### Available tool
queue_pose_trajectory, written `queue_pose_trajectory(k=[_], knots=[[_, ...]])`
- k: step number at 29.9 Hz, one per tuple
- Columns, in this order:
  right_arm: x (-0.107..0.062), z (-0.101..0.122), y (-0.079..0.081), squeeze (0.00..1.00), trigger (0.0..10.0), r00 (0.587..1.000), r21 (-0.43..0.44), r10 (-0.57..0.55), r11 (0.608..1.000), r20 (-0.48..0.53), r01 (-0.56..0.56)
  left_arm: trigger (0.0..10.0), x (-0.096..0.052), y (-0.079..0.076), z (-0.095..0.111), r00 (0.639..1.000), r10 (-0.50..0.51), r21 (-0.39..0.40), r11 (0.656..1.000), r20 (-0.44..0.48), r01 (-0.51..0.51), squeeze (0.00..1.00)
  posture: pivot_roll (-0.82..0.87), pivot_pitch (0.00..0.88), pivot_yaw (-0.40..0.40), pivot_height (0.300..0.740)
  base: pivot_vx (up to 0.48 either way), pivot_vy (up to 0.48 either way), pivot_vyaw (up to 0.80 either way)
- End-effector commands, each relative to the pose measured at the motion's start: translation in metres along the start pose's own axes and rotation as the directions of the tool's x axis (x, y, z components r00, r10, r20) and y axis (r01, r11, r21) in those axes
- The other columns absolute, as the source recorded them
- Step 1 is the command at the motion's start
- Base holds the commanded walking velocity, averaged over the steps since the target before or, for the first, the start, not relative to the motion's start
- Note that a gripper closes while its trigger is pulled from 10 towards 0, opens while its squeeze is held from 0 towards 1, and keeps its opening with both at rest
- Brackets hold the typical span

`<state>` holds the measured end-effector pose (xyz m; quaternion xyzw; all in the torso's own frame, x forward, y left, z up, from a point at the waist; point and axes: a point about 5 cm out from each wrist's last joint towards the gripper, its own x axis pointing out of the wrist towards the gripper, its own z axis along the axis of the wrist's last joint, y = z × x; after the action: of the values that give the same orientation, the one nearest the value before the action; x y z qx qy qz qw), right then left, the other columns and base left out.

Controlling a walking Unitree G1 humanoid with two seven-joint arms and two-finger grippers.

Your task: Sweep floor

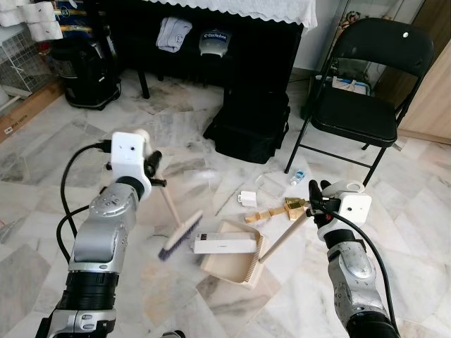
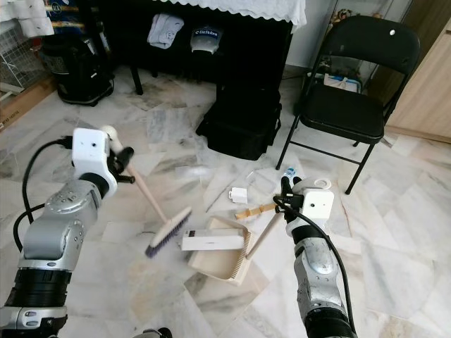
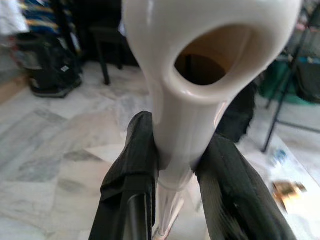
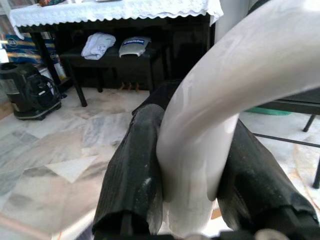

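Observation:
My left gripper [image 1: 156,166] is shut on the cream handle of a hand brush [image 1: 179,236], whose dark bristles hang tilted just above the marble floor. In the left wrist view the black fingers [image 3: 131,172] clamp the handle's looped end [image 3: 192,107]. A beige dustpan [image 1: 236,264] rests on the floor right of the brush, with a long white box [image 1: 224,243] lying at its mouth. Its long handle [image 1: 285,236] slopes up to my right gripper [image 1: 315,202], which is shut on it. The right wrist view has the fingers [image 4: 131,170] pressed on the handle's curved top [image 4: 210,120].
Loose litter lies beyond the pan: a small white box [image 1: 247,198], wooden blocks [image 1: 263,215], a gold piece [image 1: 295,205], a small bottle [image 1: 297,177]. A black folding chair [image 1: 366,116] stands at the right, a black bag [image 1: 250,130] ahead, and dark furniture [image 1: 211,28] behind.

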<state>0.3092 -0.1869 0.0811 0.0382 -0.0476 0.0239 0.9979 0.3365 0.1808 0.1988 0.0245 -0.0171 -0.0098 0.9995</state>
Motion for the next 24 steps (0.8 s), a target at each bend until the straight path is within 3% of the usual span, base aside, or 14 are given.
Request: queue_pose_trajectory(k=[1, 10, 15, 19, 24], knots=[[0.008, 0.021, -0.001, 0.00, 10.0, 0.994, 0.017, -0.010, 1.000, 0.105, 0.008, 10.0, 0.002, 0.002, 0.016, 0.996, 0.025, 0.016, 1.000, 0.081, -0.027, 0.00, -0.02, 0.069, -0.036, 0.740, 0.000, 0.000, 0.00], [0.009, 0.028, 0.002, 0.00, 10.0, 0.989, 0.062, -0.015, 0.998, 0.147, 0.006, 10.0, 0.002, 0.009, 0.012, 0.986, 0.113, 0.012, 0.993, 0.124, -0.115, 0.00, -0.02, 0.072, -0.035, 0.740, 0.000, 0.000, 0.00], [0.010, 0.033, 0.002, 0.00, 10.0, 0.986, 0.062, -0.018, 0.998, 0.165, 0.007, 10.0, 0.001, 0.019, -0.004, 0.984, 0.168, 0.074, 0.982, 0.052, -0.171, 0.00, -0.02, 0.074, -0.035, 0.740, 0.000, 0.000, 0.00], [0.010, 0.034, 0.001, 0.00, 10.0, 0.986, 0.062, -0.018, 0.998, 0.167, 0.007, 10.0, 0.001, 0.019, -0.006, 0.987, 0.157, 0.076, 0.984, 0.036, -0.159, 0.00, -0.02, 0.074, -0.035, 0.740, 0.000, 0.000, 0.00], [0.011, 0.036, 0.000, 0.00, 10.0, 0.984, 0.061, -0.017, 0.998, 0.175, 0.007, 10.0, 0.002, 0.005, -0.007, 0.998, 0.056, 0.035, 0.998, 0.018, -0.057, 0.00, -0.02, 0.074, -0.038, 0.740, 0.000, 0.000, 0.00]])
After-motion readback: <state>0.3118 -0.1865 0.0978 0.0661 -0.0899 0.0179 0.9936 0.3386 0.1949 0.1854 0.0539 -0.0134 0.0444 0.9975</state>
